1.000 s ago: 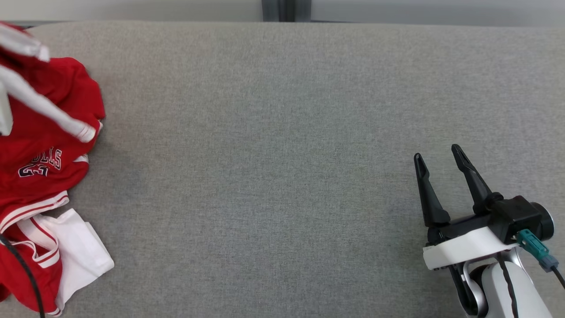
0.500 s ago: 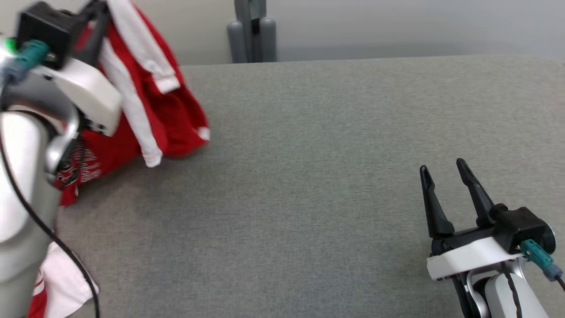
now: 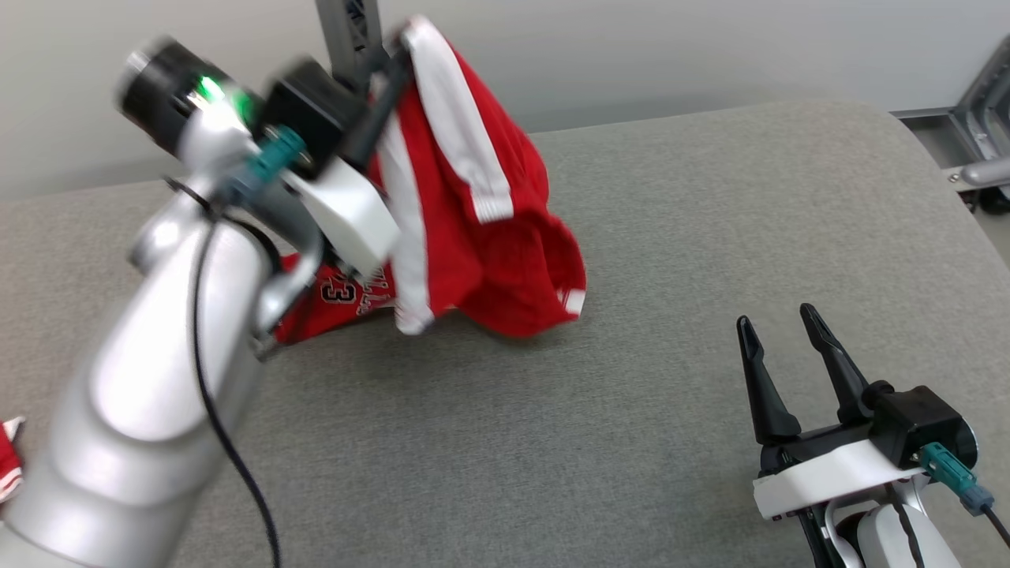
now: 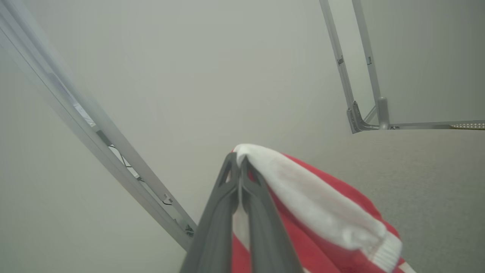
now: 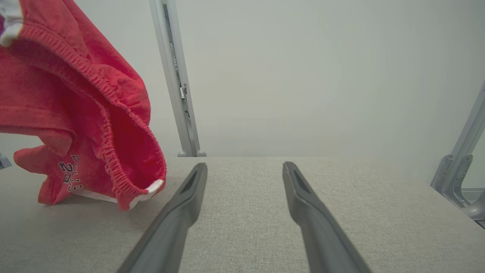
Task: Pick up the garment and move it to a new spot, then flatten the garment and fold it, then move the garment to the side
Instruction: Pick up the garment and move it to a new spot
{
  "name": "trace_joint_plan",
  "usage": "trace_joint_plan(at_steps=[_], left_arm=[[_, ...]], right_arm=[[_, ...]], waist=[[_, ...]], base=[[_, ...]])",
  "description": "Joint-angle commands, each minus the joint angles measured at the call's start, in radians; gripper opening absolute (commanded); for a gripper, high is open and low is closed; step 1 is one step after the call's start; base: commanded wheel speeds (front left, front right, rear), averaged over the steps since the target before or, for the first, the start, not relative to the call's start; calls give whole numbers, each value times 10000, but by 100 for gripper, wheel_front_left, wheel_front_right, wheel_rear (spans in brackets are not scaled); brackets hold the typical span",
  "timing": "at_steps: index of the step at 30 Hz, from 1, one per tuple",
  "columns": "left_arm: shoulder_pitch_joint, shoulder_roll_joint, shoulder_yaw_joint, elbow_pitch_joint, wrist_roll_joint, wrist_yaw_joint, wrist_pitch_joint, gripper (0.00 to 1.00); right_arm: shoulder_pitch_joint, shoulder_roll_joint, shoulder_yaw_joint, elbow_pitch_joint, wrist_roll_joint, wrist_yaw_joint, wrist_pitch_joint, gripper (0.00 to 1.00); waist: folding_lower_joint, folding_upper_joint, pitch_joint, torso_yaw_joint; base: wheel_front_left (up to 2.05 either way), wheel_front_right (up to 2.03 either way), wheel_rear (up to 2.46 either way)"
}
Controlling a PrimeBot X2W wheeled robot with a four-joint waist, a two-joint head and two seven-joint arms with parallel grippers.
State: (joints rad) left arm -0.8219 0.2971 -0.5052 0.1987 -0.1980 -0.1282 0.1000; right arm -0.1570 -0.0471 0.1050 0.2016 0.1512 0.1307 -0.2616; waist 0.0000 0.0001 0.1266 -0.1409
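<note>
At the red garment's (image 3: 489, 260) top the left pincer (image 3: 392, 65) pinches a white band (image 4: 303, 189); well right of it, the right pincer (image 3: 777, 323) stands spread.

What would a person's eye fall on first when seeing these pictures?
The red garment with white stripes, high at the upper left, hangs from the shut left gripper, its lower end reaching the grey table. At the lower right, the right gripper stands open and empty.
</note>
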Motion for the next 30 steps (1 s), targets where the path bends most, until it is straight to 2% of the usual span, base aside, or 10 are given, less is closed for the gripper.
trace_joint_plan(at_steps=[1,6,10,15,19,20,21,22,30], left_arm=[[363,-175,-126,241,-135,31,-168,0],[1299,-1241,-817,1564,-361,132,-888,0],[1775,-1862,-1274,2890,-410,185,-1483,0],[1836,-2289,-1503,4402,-689,320,-2303,0],[1509,-2389,-1551,5367,-950,499,-2947,0],[1443,-2405,-1563,5566,-1038,532,-3048,40],[1379,-2418,-1589,5723,-1146,538,-3139,95],[1307,-2435,-1623,5794,-1283,561,-3257,100],[1580,-2441,-2102,5337,-3201,593,-3529,100]], right_arm=[[50,-64,9,-8,62,1,-49,100],[-45,-61,49,-39,120,1,-49,100],[-101,-64,117,-40,165,1,-49,100],[-101,-62,247,-21,243,1,-49,100],[-138,-62,370,4,264,1,-49,100],[-142,-62,391,15,267,1,-49,100],[-149,-62,386,26,268,1,-49,100],[-153,-62,362,28,262,1,-49,100],[-91,-65,86,68,64,1,-49,100]], waist=[[0,-1,25,-174],[0,-1,198,-563],[0,-1,335,-865],[0,-1,491,-1162],[0,-1,586,-1276],[0,-1,603,-1284],[0,-1,617,-1277],[0,-1,628,-1246],[0,-1,362,-507]], base=[[0,0,0],[0,0,0],[0,0,0],[0,0,0],[0,0,0],[0,0,0],[0,0,0],[0,0,0],[0,0,0]])
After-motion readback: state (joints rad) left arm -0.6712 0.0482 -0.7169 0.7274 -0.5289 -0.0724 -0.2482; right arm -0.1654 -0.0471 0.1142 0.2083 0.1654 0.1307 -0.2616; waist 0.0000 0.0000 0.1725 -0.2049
